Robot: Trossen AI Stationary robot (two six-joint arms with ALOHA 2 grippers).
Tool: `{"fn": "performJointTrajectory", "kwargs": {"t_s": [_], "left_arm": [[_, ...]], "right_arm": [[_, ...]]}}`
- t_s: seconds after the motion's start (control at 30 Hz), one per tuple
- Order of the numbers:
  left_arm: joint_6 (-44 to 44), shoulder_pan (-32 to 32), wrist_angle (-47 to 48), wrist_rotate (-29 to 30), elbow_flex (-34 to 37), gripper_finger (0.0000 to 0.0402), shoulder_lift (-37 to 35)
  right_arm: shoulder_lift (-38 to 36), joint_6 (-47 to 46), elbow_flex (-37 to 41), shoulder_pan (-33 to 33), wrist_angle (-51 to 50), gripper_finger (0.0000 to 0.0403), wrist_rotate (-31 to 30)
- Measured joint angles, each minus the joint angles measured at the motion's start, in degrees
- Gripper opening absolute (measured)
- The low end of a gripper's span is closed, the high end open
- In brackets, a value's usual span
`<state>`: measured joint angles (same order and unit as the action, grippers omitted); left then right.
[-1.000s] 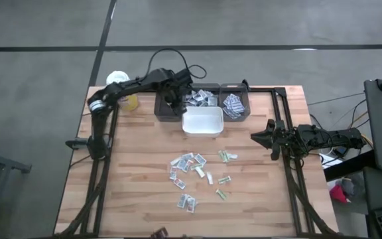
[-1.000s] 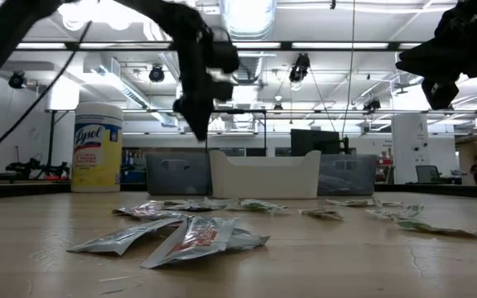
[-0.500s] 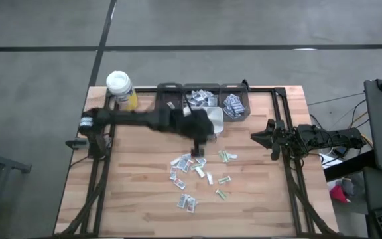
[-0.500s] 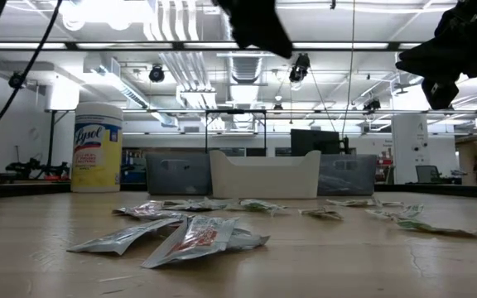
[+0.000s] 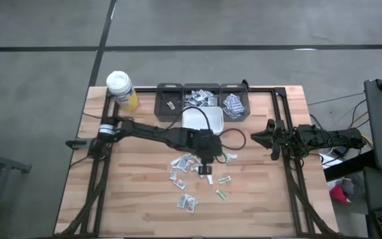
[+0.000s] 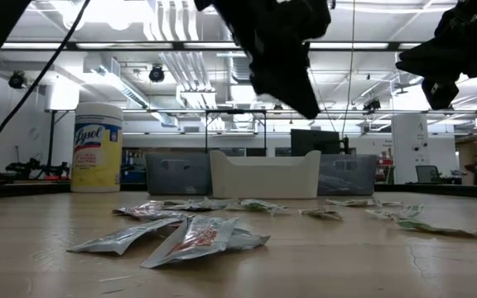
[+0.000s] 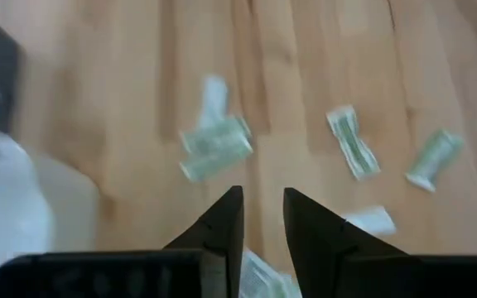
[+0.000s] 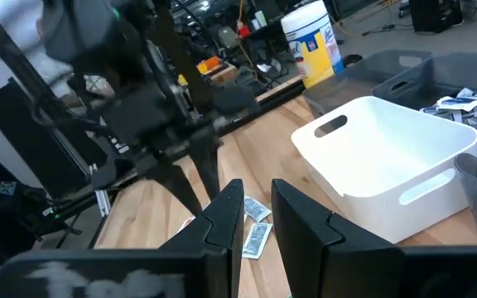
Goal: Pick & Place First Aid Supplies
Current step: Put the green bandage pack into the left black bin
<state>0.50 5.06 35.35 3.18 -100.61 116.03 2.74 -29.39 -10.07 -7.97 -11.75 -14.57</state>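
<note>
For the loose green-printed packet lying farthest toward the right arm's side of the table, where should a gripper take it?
The green packet lies flat and alone on the table; probably come straight down and pinch across its narrow width, near the middle.

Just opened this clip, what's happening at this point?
The left end effector hangs above the loose first aid packets scattered mid-table, its fingers a little apart with nothing between them. Some packets already lie in the dark bins at the far edge; the white bin in front of them looks empty. The right end effector waits off to the right side, clear of the packets. A yellow wipes canister stands at the far left corner.
</note>
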Motion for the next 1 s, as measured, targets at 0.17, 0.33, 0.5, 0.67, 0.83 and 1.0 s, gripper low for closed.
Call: {"fn": "performJointTrajectory", "kwargs": {"t_s": [0.17, 0.33, 0.5, 0.67, 0.83, 1.0], "left_arm": [[6.2, 0.6, 5.5, -6.1, 0.5, 0.0085, 2.0], [6.9, 2.6, 7.6, -9.8, 0.5, 0.0085, 3.6], [-0.5, 5.5, 9.9, -9.7, 0.5, 0.0085, 5.0], [-8.8, 7.6, 10.3, -8.5, 0.5, 0.0085, 6.3], [-11.3, 8.0, 10.7, -1.8, 0.6, 0.0085, 8.2], [-11.4, 8.1, 11.0, 2.4, 0.6, 0.0085, 8.8]], "right_arm": [[0.0, 0.0, 0.0, 0.0, 0.0, 0.0063, 0.0], [0.0, 0.0, 0.0, 0.0, 0.0, 0.0063, 0.0], [0.0, 0.0, 0.0, 0.0, 0.0, 0.0063, 0.0], [0.0, 0.0, 0.0, 0.0, 0.0, 0.0063, 0.0], [0.0, 0.0, 0.0, 0.0, 0.0, 0.0063, 0.0], [0.0, 0.0, 0.0, 0.0, 0.0, 0.0063, 0.0]]}}
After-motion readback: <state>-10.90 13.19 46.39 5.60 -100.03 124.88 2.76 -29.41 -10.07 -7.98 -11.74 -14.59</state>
